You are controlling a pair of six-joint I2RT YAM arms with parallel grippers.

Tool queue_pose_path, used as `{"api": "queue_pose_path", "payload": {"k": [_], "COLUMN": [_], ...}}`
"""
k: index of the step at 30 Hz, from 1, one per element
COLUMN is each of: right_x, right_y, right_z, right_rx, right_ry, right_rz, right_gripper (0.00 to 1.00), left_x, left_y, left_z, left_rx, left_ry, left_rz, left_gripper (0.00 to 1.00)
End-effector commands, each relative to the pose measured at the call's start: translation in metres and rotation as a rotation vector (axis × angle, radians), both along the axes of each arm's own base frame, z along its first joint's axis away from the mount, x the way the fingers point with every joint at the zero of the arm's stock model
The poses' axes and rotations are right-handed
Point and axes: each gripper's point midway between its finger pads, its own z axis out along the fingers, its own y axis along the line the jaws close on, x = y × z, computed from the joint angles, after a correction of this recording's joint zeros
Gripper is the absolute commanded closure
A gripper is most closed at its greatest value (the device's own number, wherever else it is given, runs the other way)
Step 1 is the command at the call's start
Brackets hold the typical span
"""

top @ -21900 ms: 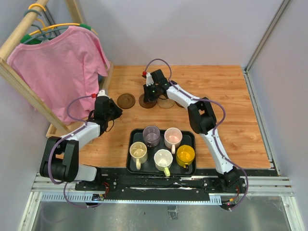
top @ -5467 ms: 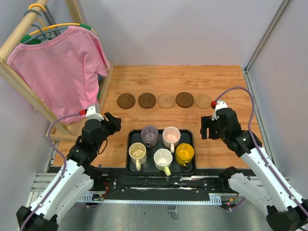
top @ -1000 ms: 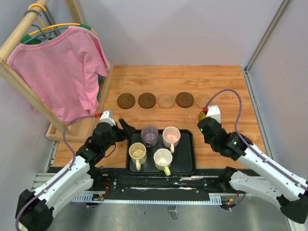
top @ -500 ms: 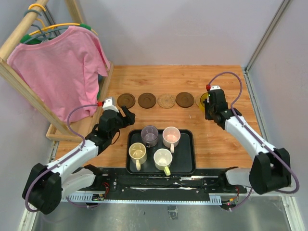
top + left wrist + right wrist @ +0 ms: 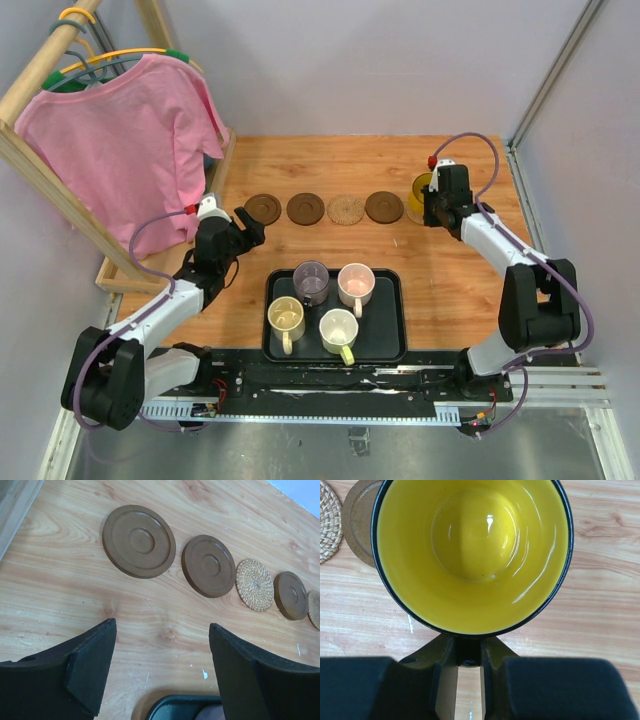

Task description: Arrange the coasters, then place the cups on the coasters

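1. Wooden worktop (image 5: 470, 290) sits between grey walls, with a black tray (image 5: 388, 335) at its near edge and the coasters (image 5: 306, 208) in a row beyond it.
2. The yellow cup (image 5: 472, 555) was in the tray's near right corner moments ago. It is now at the right end of the coaster row, and that corner of the tray is bare.
3. The right gripper (image 5: 469, 659) is narrowed on the cup's handle side and holds it. The fifth coaster shows bare beneath the cup, so the cup hangs above it.
4. The left gripper (image 5: 162, 650) has swung from the tray toward the left end of the row. Its jaws stand wide and hold nothing, near the leftmost dark coaster (image 5: 139, 541).
5. Five coasters show bare, so arranging looks finished and the first cup is nearly placed.
6. The tray holds four cups: cream cup (image 5: 287, 315), purple-grey cup (image 5: 313, 280), pinkish cup (image 5: 358, 283) and white cup (image 5: 339, 328). All look empty.
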Motion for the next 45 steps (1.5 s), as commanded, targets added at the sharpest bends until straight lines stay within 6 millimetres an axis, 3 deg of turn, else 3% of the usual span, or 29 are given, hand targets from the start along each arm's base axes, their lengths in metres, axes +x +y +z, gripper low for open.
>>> {"api": "queue_pose_path", "payload": {"k": [1, 12, 28, 45], "right_x": [0.036, 0.048, 0.042, 0.043], "right_y": [-0.005, -0.01, -0.017, -0.018], "right_z": [0.036, 0.018, 0.01, -0.011], "right_rx": [0.012, 0.012, -0.017, -0.031], "right_ry": [-0.131, -0.055, 0.055, 0.111], "right_rz": [0.007, 0.006, -0.021, -0.026], "right_gripper": [0.99, 0.99, 0.99, 0.99], "left_x": [0.01, 0.008, 0.008, 0.007], "left_y": [0.0, -0.002, -0.004, -0.006], "left_z": [0.016, 0.009, 0.002, -0.003], "left_rx": [-0.01, -0.018, -0.019, -0.022], "left_ry": [-0.052, -0.035, -0.014, 0.002], "left_rz": [-0.002, -0.014, -0.025, -0.031], "left_gripper": [0.22, 0.22, 0.22, 0.22]}}
